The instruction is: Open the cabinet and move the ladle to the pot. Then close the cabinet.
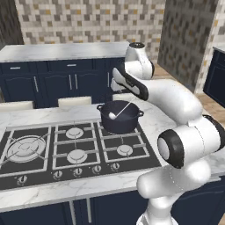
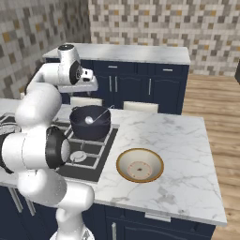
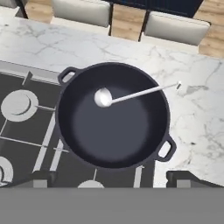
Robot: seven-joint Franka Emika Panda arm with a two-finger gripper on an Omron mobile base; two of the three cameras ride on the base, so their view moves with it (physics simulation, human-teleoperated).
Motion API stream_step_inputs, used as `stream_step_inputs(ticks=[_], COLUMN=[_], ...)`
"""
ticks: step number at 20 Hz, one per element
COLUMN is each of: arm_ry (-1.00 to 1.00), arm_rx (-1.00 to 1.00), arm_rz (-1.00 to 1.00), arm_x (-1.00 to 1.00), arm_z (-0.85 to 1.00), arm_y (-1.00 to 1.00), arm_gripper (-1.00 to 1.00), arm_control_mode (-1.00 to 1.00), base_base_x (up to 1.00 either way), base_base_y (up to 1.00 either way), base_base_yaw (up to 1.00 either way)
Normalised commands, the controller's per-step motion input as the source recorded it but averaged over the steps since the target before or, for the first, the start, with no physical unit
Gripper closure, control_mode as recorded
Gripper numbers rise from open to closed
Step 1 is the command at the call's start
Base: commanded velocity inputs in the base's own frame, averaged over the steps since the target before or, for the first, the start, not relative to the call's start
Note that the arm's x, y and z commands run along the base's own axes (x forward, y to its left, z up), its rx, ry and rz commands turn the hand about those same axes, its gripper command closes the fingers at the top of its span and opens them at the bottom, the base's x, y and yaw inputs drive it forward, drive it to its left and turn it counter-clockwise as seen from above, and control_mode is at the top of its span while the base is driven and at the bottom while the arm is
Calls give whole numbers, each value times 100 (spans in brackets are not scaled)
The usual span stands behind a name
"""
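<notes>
Now the round black-charcoal cooking pot [image 1: 119, 117] with two small side handles stands on the far right burner of the dark gas hob [image 1: 66, 151], which is set into the white marble island counter [image 2: 187, 154]. Inside the pot lies the small slender ladle [image 3: 131, 94] with a thin silvery-grey handle: its round bowl rests on the pot's floor, left of centre in the hand view, and the handle slants up across the far right part of the rim, its tip poking out over the marble. In the right base view the ladle [image 2: 96, 116] lies the same way, bowl down inside and handle leaning on the rim toward the right.

Above the pot hangs the white arm's two-finger gripper [image 3: 111, 177], pointing straight down. Its two dark finger tips stand at the bottom of the hand view, well apart from each other and clearly spread, with nothing between them. They are clear of the pot and the ladle.

To the right of the hob, on the near part of the marble, sits a shallow beige bowl [image 2: 139, 166], well apart from the pot. Beyond the island are three pale cream chair backs [image 3: 81, 11], and behind them a row of low navy cabinets [image 1: 57, 81] with short silver handles under a marble top, against a mosaic tile wall [image 2: 154, 23].
</notes>
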Motion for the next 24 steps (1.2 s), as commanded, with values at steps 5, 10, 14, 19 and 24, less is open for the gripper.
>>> stream_step_inputs(ticks=[5, 10, 14, 19, 24], arm_ry=[-1, -2, 0, 0, 0], arm_rx=[6, 0, 1, 2, 1], arm_rz=[-6, -8, -10, -7, -9], arm_x=[-100, -100, -100, -100, -100], arm_z=[69, 21, 5, 0, 0], arm_y=[-21, -11, -2, -9, 0], arm_gripper=[-100, -100, -100, -100, -100], arm_control_mode=[-100, -100, -100, -100, -100], base_base_x=[0, 0, 0, 0, 0], base_base_y=[0, 0, 0, 0, 0], base_base_yaw=[0, 0, 0, 0, 0])
